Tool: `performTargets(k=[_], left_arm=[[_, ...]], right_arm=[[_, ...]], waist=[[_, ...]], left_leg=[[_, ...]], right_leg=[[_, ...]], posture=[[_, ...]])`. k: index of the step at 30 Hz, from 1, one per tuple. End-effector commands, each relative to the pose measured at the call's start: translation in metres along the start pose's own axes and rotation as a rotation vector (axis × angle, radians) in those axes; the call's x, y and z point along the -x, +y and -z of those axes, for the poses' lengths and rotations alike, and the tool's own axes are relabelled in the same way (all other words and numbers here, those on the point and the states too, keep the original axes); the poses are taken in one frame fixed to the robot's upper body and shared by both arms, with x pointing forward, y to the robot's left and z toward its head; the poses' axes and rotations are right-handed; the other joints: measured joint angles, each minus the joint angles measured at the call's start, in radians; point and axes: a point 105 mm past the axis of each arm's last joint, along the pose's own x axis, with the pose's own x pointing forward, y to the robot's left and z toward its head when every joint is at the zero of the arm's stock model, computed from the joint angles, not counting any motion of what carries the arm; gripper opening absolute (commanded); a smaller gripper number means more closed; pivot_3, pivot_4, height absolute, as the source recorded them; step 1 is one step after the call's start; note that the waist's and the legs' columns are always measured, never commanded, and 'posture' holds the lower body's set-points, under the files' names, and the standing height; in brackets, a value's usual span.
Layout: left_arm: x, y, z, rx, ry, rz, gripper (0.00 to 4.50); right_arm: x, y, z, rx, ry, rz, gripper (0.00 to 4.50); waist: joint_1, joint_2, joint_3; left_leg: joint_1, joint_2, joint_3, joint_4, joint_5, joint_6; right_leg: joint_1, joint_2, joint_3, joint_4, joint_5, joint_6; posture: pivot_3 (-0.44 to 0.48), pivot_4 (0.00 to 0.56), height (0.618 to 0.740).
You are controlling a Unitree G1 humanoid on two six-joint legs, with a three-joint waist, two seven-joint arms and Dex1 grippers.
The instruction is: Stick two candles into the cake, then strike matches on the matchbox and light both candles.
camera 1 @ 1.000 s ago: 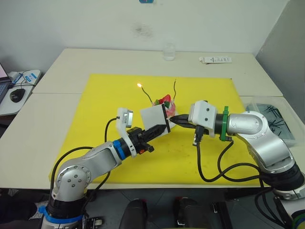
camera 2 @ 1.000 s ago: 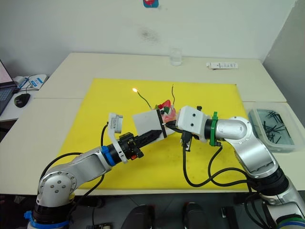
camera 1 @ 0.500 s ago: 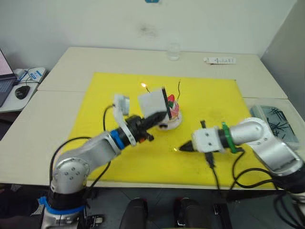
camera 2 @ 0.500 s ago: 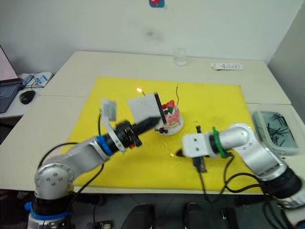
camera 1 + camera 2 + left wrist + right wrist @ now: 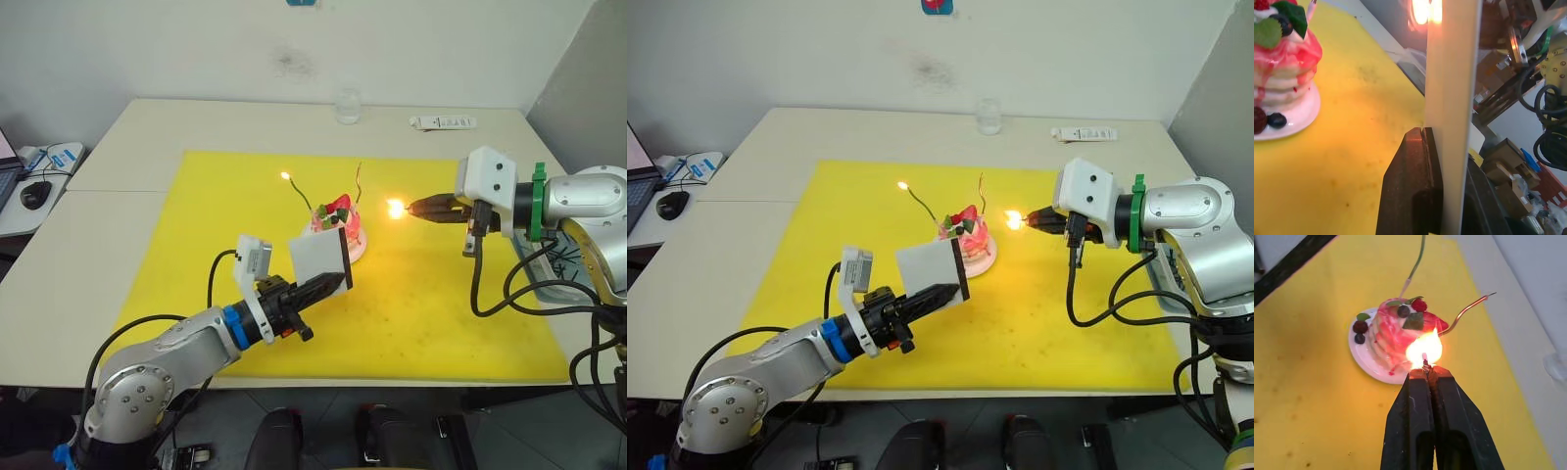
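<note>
The pink cake (image 5: 336, 221) sits on its white plate (image 5: 982, 261) in the middle of the yellow mat. Two thin candles stand in it: the left candle (image 5: 297, 195) carries a small flame, the right candle (image 5: 359, 182) is unlit. My right gripper (image 5: 415, 207) hovers just right of the cake, shut on a burning match (image 5: 1424, 358) whose flame is close to the unlit candle (image 5: 1467, 311). My left gripper (image 5: 328, 284) is shut on the white matchbox (image 5: 316, 258), held upright in front of the cake.
A yellow mat (image 5: 411, 323) covers the table's middle. A clear glass (image 5: 347, 105) and a white flat object (image 5: 443, 122) stand at the back edge. A clear bin (image 5: 562, 243) with dark sticks sits at the right. A mouse (image 5: 35, 194) lies far left.
My right gripper rose from low over the mat's front to beside the cake, its match now flaming brightly. My left gripper drew the matchbox back toward the front.
</note>
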Motion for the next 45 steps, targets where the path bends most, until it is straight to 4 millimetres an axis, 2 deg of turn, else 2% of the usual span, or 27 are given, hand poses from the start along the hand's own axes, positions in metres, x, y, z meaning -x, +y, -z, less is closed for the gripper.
performTargets(k=[1,13,30,45], left_arm=[[0.002,-0.014,-0.004,-0.043,-0.013,0.048,0.0],[0.001,-0.016,-0.003,-0.061,-0.012,0.035,0.0],[-0.002,-0.017,-0.003,-0.052,-0.026,0.03,0.0],[-0.003,-0.019,-0.003,-0.047,-0.031,0.026,0.0]], right_arm=[[0.001,-0.015,-0.009,0.008,-0.038,0.109,0.03],[-0.029,-0.041,-0.01,-0.016,-0.122,0.299,0.03],[-0.058,-0.035,-0.018,-0.029,-0.173,0.279,0.03],[-0.062,-0.035,-0.018,-0.032,-0.173,0.276,0.03]], waist=[[0.0,0.0,0.0],[0.0,0.0,0.0],[-0.001,0.0,0.0],[-0.001,0.0,0.0]], left_leg=[[0.0,0.0,0.001,0.0,0.0,0.0],[-0.001,-0.001,0.002,0.001,0.0,0.0],[0.0,-0.001,0.001,0.0,0.0,0.0],[0.0,-0.001,0.001,0.0,0.0,0.0]], right_leg=[[0.0,0.0,0.0,-0.001,0.001,0.001],[0.0,0.0,0.001,0.0,0.001,0.002],[0.0,0.001,0.001,0.0,0.001,0.002],[0.0,0.001,0.001,0.0,0.001,0.002]], posture=[[0.0,0.15,0.74],[0.0,0.15,0.74],[0.0,0.15,0.74],[0.0,0.15,0.74]])
